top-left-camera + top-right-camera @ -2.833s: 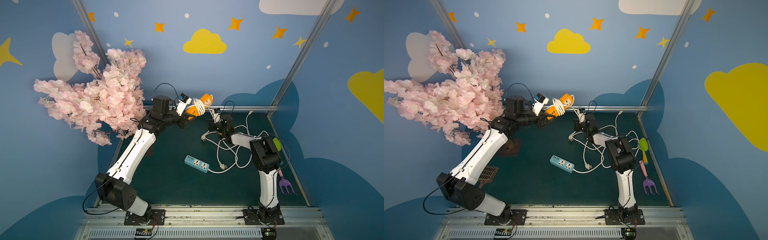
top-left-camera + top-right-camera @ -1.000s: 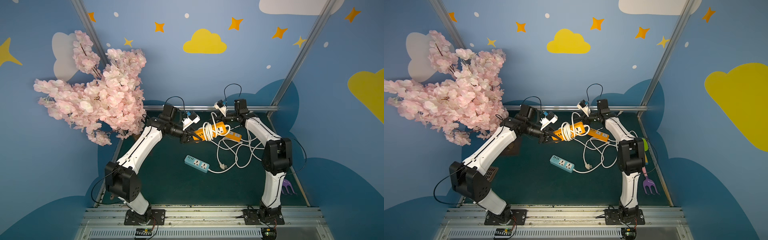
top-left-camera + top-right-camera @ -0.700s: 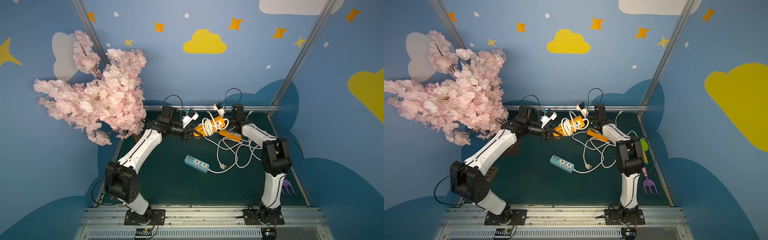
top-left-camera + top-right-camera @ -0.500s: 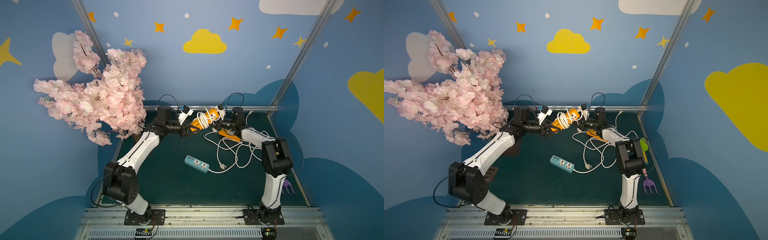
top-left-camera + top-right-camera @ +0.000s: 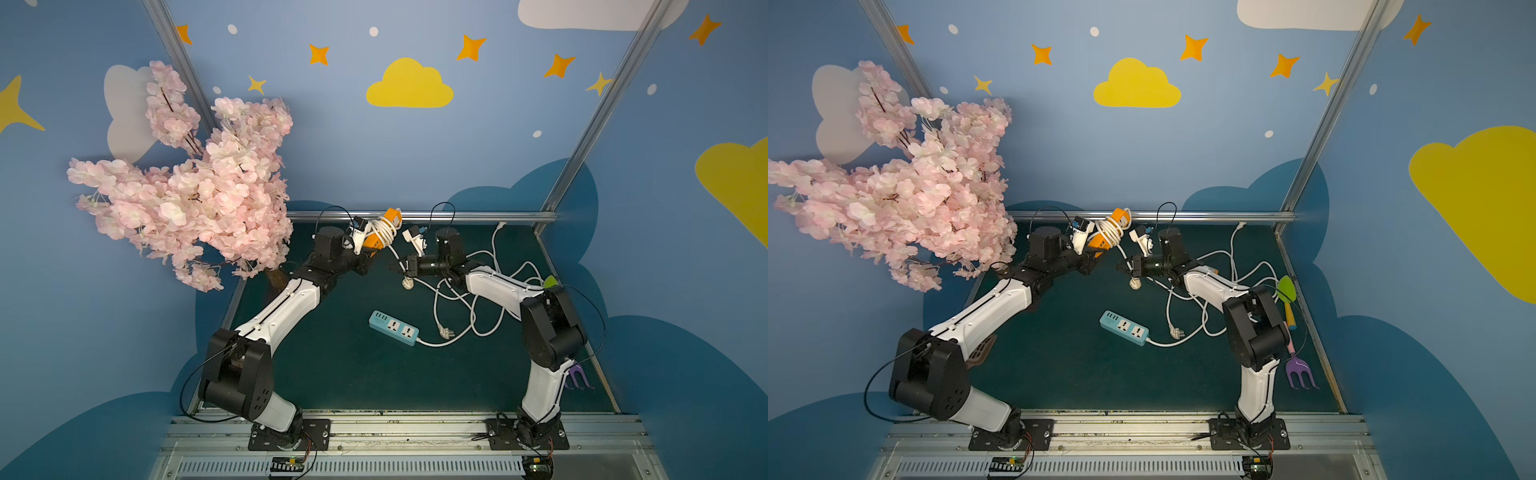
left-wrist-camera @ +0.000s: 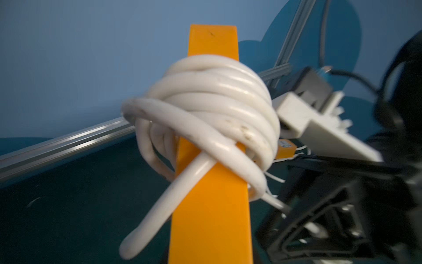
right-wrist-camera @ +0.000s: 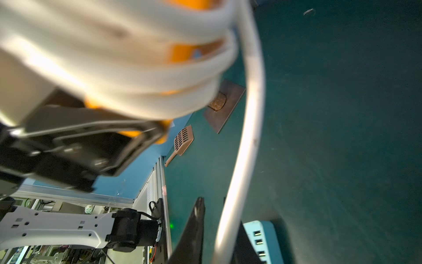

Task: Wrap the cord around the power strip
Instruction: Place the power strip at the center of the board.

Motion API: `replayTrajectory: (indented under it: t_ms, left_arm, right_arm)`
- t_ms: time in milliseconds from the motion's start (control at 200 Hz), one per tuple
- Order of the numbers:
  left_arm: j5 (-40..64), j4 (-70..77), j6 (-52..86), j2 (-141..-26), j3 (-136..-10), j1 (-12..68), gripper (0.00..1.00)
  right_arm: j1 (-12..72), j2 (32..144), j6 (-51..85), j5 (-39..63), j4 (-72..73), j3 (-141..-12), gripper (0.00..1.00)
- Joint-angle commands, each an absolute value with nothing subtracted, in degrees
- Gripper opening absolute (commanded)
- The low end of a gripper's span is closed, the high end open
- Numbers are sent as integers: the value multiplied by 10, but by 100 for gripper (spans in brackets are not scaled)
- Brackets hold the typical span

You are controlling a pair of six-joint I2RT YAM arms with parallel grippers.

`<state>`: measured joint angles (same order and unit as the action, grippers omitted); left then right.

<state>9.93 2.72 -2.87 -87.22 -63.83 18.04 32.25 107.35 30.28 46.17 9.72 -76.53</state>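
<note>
The orange power strip (image 5: 392, 217) is up in the air, tilted, with its free end raised and its lower end clamped in the left gripper (image 5: 368, 257). The thick white cord (image 5: 381, 233) is wound around its middle in several tight, overlapping turns, and bare orange shows above and below the bundle. One loose strand leaves the coil, runs downward and is pinched in the right gripper (image 5: 397, 268), just beside the strip.

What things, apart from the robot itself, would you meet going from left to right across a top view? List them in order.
Pink blossom tree → brown scoop → orange power strip → purple rake. Left out because they overlap these: blue power strip, green trowel.
</note>
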Motion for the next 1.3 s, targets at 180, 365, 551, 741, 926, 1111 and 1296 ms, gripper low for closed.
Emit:
replayTrajectory:
  t_ms: [180,365,551,741,926,1111,1296]
  left_arm:
    - [-267,18,-157,-831,-572,226,2]
    - [-352,-22,-168,-818,-524,259,3]
    - [-426,-54,-154,-835,-493,278,3]
    - [-471,-86,-123,-904,-486,285,2]
    - [-484,-118,-102,-980,-496,279,3]
    - [-482,-132,-94,-1036,-508,275,3]
    - [-477,-144,-89,-1052,-514,278,3]
  right_arm:
    - [336,979,311,437,12,-765,0]
    - [329,1024,347,442,-60,-851,0]
    - [331,1117,484,453,3,-884,0]
    - [337,1214,603,414,85,-935,0]
    - [346,1290,622,385,37,-1012,0]
    - [349,1345,622,368,7,-1065,0]
    - [340,1393,626,393,11,-1095,5]
